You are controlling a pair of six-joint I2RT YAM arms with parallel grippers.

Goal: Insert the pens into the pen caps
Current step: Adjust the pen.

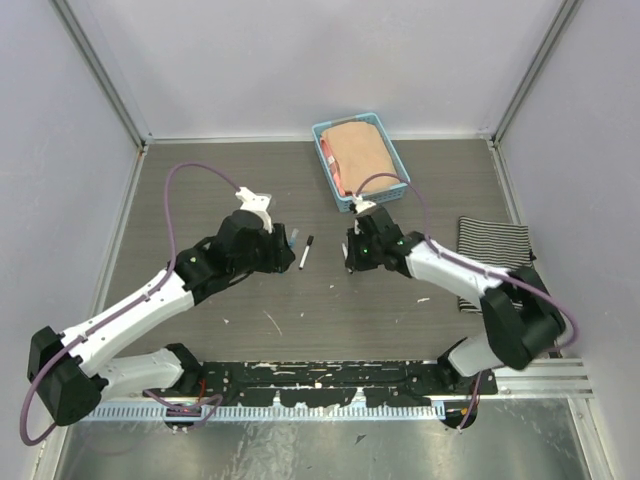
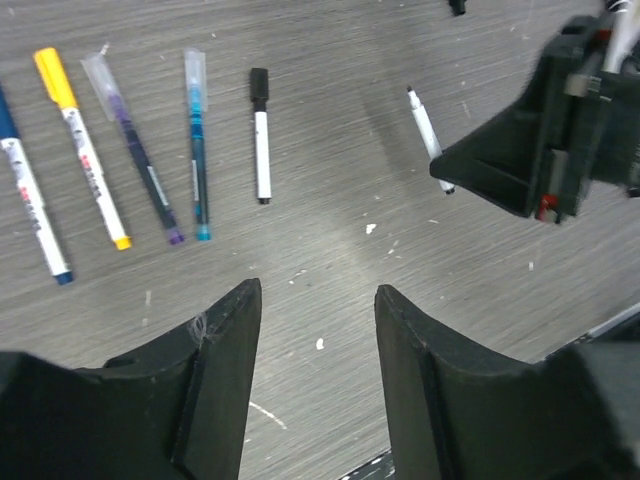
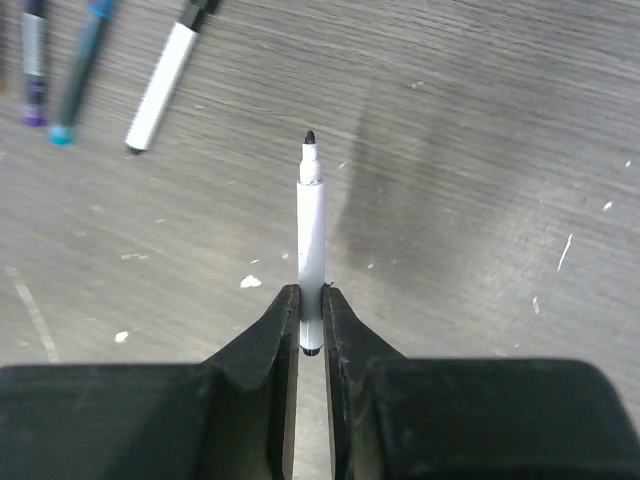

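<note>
My right gripper (image 3: 311, 295) is shut on the tail end of a white pen (image 3: 311, 225). Its bare black tip points away from the fingers, and no cap is on it. The left wrist view shows the same pen (image 2: 428, 135) sticking out of the right gripper (image 2: 470, 170). Several capped pens lie in a row on the table: a yellow-capped one (image 2: 85, 150), a purple one (image 2: 135, 160), a teal one (image 2: 197, 150) and a black-capped white one (image 2: 260, 140). My left gripper (image 2: 318, 300) hangs open over bare table below the row, holding nothing. From above, the black-capped pen (image 1: 305, 252) and the end of the teal one show between the left gripper (image 1: 283, 250) and the right gripper (image 1: 349, 262).
A blue basket (image 1: 327, 167) holding a tan cloth (image 1: 360, 150) stands at the back, just behind the right arm. A striped cloth (image 1: 495, 250) lies at the right edge. A small black piece (image 2: 457, 6) is cut off by the top of the left wrist view.
</note>
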